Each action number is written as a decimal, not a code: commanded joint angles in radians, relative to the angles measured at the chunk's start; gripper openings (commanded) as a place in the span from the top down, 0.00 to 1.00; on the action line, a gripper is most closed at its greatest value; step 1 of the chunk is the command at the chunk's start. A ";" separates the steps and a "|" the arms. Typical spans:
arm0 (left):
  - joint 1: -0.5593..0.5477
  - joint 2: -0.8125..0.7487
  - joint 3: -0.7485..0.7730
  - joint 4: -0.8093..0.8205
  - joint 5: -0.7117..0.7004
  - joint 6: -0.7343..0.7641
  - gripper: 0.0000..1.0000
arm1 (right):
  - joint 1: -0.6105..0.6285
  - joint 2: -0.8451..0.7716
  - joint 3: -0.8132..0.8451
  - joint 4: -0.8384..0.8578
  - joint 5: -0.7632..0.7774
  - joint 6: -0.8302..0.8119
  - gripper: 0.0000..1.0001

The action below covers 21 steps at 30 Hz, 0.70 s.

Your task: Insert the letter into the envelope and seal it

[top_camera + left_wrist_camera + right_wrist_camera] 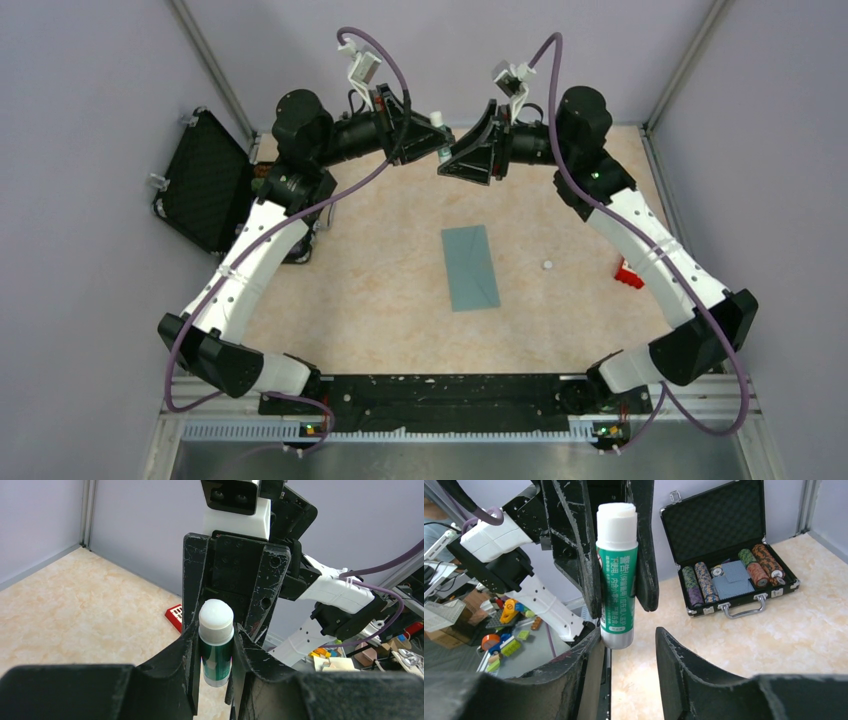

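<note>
The teal envelope [471, 267] lies flat in the middle of the table, with neither gripper near it. The letter is out of view. Both arms are raised over the far edge, their grippers facing each other. My left gripper [432, 135] [216, 630] is shut on a green glue stick [216, 647] [617, 575] with a white top. My right gripper [462, 152] [629, 632] stands open. The stick's silver bottom end sits just at the tip of its left finger [591, 645], and the other finger is well apart from it.
An open black case [205, 180] [729, 555] with poker chips stands at the table's far left. A small red thing [628, 272] [175, 615] lies by the right arm. A small white round thing [547, 265] lies right of the envelope.
</note>
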 commanded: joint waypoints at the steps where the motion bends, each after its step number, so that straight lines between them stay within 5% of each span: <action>1: 0.004 -0.012 -0.006 0.047 0.004 -0.014 1.00 | 0.005 0.009 0.056 0.042 -0.009 0.005 0.61; 11: 0.004 -0.010 -0.019 0.047 0.005 -0.010 1.00 | 0.005 0.013 0.066 0.049 -0.013 0.012 0.64; 17: 0.002 -0.011 -0.019 0.041 -0.032 0.009 1.00 | 0.005 0.011 0.059 0.029 -0.006 -0.012 1.00; 21: -0.010 -0.016 -0.020 -0.027 -0.213 0.133 1.00 | 0.005 0.002 0.085 -0.130 0.227 -0.153 1.00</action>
